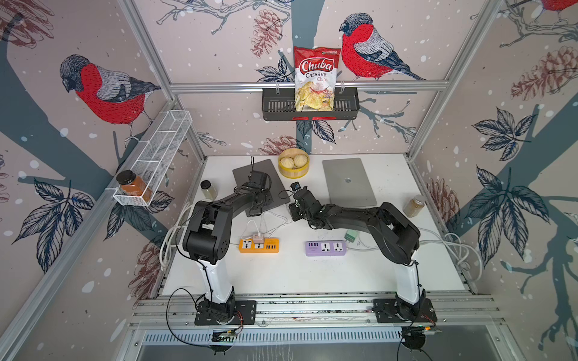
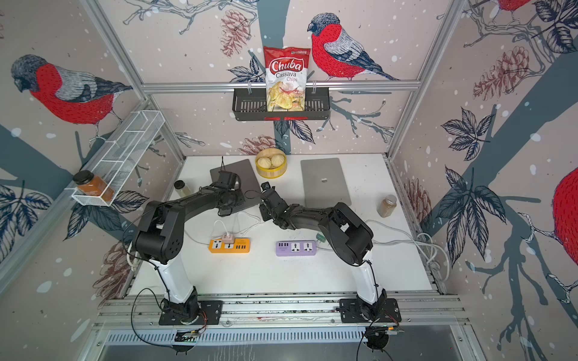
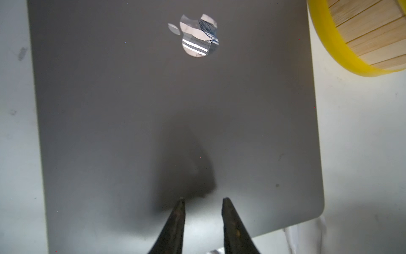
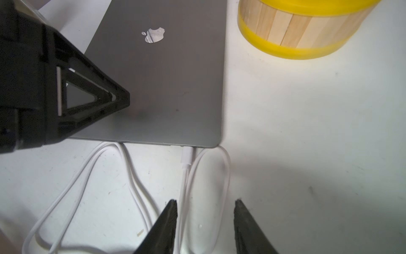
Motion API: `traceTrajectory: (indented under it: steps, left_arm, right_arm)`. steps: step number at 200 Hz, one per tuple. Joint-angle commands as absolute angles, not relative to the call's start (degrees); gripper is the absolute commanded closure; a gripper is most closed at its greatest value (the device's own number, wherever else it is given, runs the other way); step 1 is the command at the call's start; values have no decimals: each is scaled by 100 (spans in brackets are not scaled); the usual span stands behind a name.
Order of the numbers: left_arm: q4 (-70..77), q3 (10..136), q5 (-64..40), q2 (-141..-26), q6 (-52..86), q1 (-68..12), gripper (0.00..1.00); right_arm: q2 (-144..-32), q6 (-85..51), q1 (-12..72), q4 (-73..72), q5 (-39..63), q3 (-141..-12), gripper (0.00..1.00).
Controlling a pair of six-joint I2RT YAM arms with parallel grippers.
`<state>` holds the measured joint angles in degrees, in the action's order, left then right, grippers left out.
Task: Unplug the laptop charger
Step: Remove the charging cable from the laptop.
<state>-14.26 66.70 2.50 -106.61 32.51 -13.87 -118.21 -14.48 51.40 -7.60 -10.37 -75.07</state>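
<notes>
Two risks stood out. White plug (image 4: 187, 154) sat seated in the dark laptop (image 4: 167, 88) near edge. My right gripper (image 4: 205, 203), jaws part open and empty, straddled two cable strands; possibly I'd pinch loop, not plug. Left gripper (image 3: 203, 199), jaws narrow, empty, apparently pinned the lid; slipping would drag the laptop.

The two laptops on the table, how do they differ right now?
The darker grey laptop has a white charger cable plugged into its edge; the silver laptop shows no cable. The left gripper sits over the darker laptop's lid, while nothing is over the silver laptop. Both are closed, lie flat and bear an apple logo.
</notes>
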Motion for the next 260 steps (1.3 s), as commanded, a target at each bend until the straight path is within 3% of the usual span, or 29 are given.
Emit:
traceTrajectory:
  steps: [1,260]
  left_arm:
    - [-1392,6605,78,-10623,3104,-1291,69]
    - [-1306,6339,-211,-10546,2971,-975,69]
  right_arm:
    - [-11959,-1362,5167,-971,-977,-7683,56]
    - [-13067,-1658,5391,-255,-1353,-8811,76]
